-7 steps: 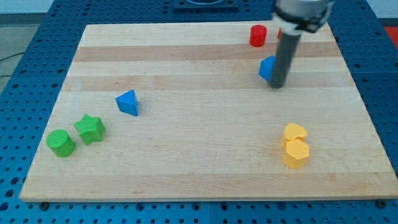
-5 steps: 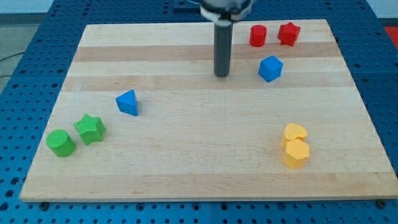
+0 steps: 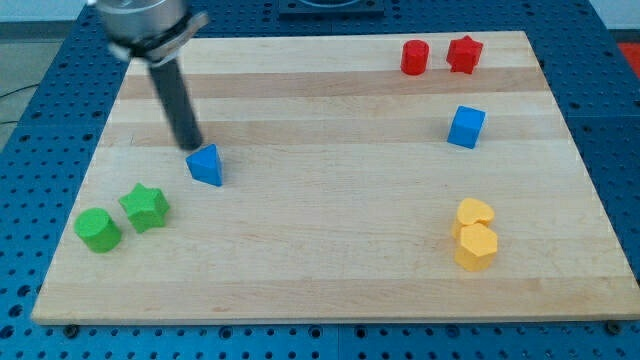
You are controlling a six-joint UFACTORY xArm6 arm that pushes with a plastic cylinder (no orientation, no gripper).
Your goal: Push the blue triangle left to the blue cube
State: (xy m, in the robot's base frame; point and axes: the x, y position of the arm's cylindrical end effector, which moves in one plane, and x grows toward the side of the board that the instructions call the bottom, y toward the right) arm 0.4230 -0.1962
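The blue triangle (image 3: 206, 165) lies on the wooden board (image 3: 330, 240) at the view's left of centre. The blue cube (image 3: 466, 127) sits far off at the view's right, in the upper half. My tip (image 3: 187, 146) rests on the board just up and to the left of the blue triangle, very close to it; I cannot tell if it touches. The dark rod rises from the tip toward the view's top left.
A red cylinder (image 3: 415, 57) and a red star (image 3: 464, 53) sit at the top right. Two yellow blocks (image 3: 475, 235) lie together at the lower right. A green star (image 3: 145, 207) and a green cylinder (image 3: 98, 230) sit at the lower left.
My tip has swept from beside the blue cube across the board to the left, ending next to the blue triangle. The blue cube has shifted a little to the right and down. The triangle has not moved.
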